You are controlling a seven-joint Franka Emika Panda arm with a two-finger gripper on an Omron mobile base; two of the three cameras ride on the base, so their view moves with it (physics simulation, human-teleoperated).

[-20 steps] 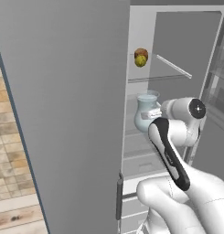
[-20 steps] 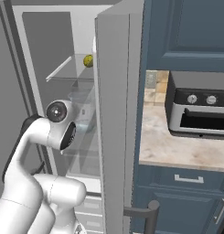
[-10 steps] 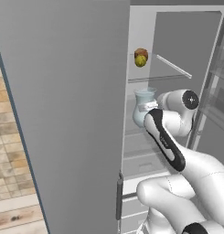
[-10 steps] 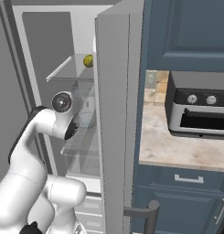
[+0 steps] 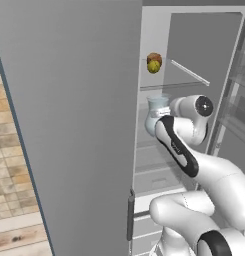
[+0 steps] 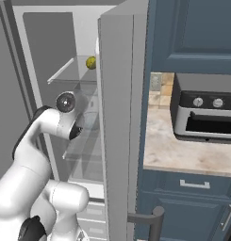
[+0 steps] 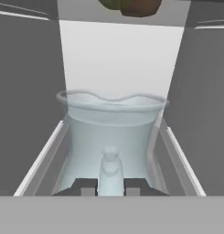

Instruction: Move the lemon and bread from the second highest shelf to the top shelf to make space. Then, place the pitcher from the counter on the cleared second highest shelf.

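Observation:
A clear, pale-blue pitcher (image 5: 156, 113) hangs inside the open fridge, just under the top glass shelf (image 5: 190, 73). In the hand view the pitcher (image 7: 112, 123) stands upright between the fridge walls, over the second highest shelf (image 7: 40, 157). My gripper (image 7: 111, 186) is shut on the pitcher's handle (image 7: 109, 168). The yellow-green lemon (image 5: 153, 66) and the brown bread (image 5: 154, 57) sit together on the top shelf, above the pitcher. From the right base view the lemon (image 6: 90, 62) shows on that shelf, and the pitcher (image 6: 90, 120) is half hidden by the door.
The wide grey fridge door (image 5: 69, 125) stands open on the left, and the right door's edge (image 6: 119, 141) blocks part of the right base view. White drawers (image 5: 159, 172) lie below the shelves. A counter (image 6: 178, 153) with a toaster oven (image 6: 206, 113) is at the right.
The arm has reached further into the fridge and carried the pitcher deeper under the top shelf. Its elbow joint has risen. The lemon and bread have not moved.

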